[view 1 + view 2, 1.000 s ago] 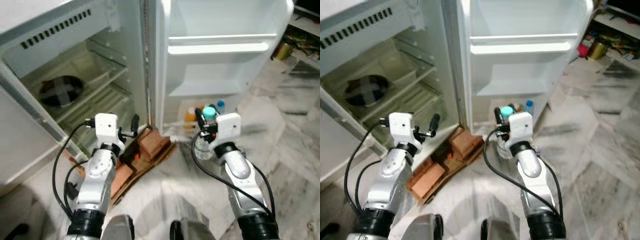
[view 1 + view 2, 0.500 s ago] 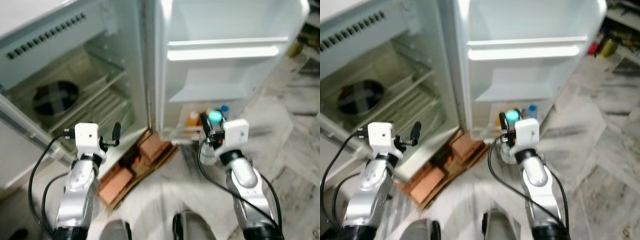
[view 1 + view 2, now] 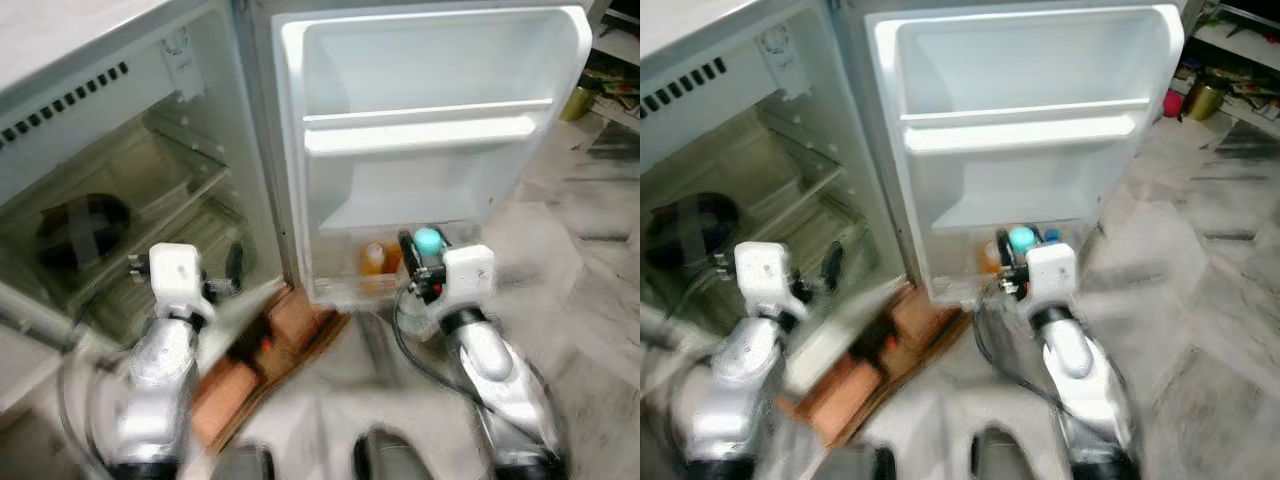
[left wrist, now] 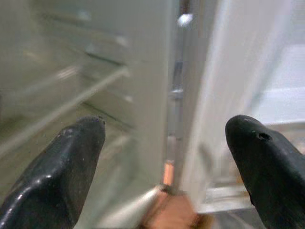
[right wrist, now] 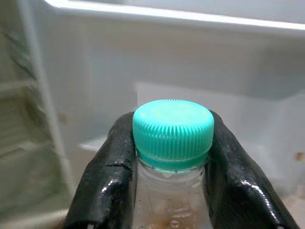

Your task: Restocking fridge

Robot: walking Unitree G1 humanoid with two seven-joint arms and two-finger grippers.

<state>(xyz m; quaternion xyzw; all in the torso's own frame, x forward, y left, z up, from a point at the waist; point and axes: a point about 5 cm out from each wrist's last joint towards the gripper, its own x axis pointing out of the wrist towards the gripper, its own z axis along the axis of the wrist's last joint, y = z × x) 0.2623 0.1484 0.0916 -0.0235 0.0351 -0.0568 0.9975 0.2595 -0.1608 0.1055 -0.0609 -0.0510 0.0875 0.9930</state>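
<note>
Bottle (image 5: 172, 191) with the teal cap sat pinched at its neck in the right gripper (image 5: 172, 157), just before the fridge door's (image 3: 430, 120) low shelf — ready to go in. Left gripper (image 4: 164, 162) hung spread wide and held nothing — free to help.

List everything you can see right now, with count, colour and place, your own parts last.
Fridge: one, white, open, ahead on the left, wire shelves inside.
Bowl or pan: one, dark, on the fridge's shelf.
Door: one, white, swung open ahead, upper shelves bare.
Orange bottle: one, in the door's bottom shelf.
Blue cap: one, in the same shelf, beside the right gripper.
Bricks: several, reddish brown, on the floor under the fridge's edge.
Floor: grey marble.
Clutter: mixed colours, far right; too blurred to count.
Clear bottle: one, teal cap, held by the neck.
Right gripper: black fingers shut on the clear bottle.
Left gripper: black fingers open, before the fridge.
</note>
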